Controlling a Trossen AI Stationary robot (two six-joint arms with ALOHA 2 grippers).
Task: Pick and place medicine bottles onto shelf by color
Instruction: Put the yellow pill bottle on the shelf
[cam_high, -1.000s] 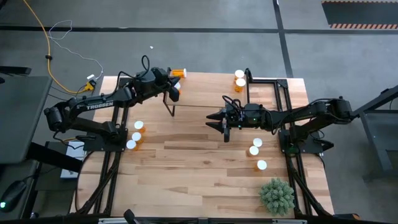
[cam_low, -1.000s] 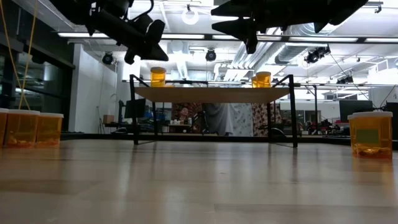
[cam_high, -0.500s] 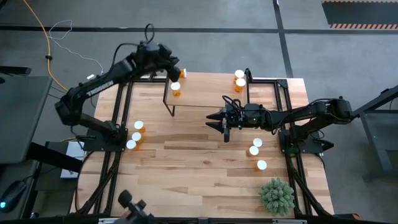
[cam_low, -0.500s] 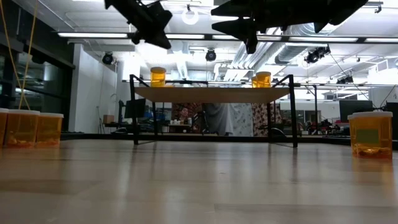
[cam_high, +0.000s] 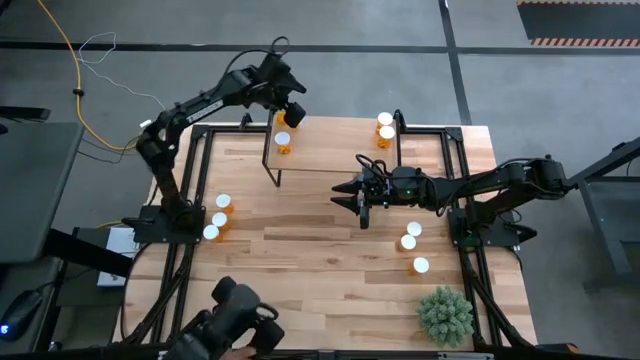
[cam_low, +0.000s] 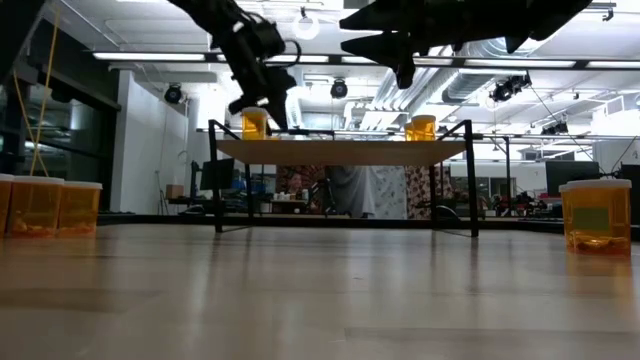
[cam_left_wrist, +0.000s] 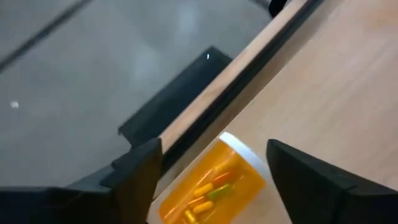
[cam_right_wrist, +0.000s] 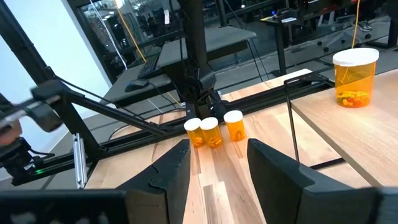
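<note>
At the shelf's (cam_high: 330, 145) left end, near its back edge, lies one medicine bottle (cam_high: 283, 141) on its side, white cap to the right — set there, by the look of it, to start a group apart from the two bottles at the right end (cam_high: 385, 129). Directly above it hangs the left gripper (cam_high: 287, 109), fingers (cam_left_wrist: 138, 180) spread wide to either side of the bottle and clear of it: not pinching anything, judged to be opening to grasp it. Reaches far out for this — left arm stretched long from its base at the table's left edge, wrist bent down over the shelf's back left corner.

Over the middle of the table, just in front of the shelf's front edge, waits the right gripper (cam_high: 345, 194), fingers (cam_right_wrist: 166, 174) partly apart with nothing between them, arm lying low and nearly level from the right edge.

Off the shelf remain three bottles near the left edge (cam_high: 217, 217) and three bottles toward the right edge (cam_high: 413, 248), the latter just back of the green plant (cam_high: 445, 314) at the front right corner. Sorting by colour cannot be checked here — all bottles look the same orange.
</note>
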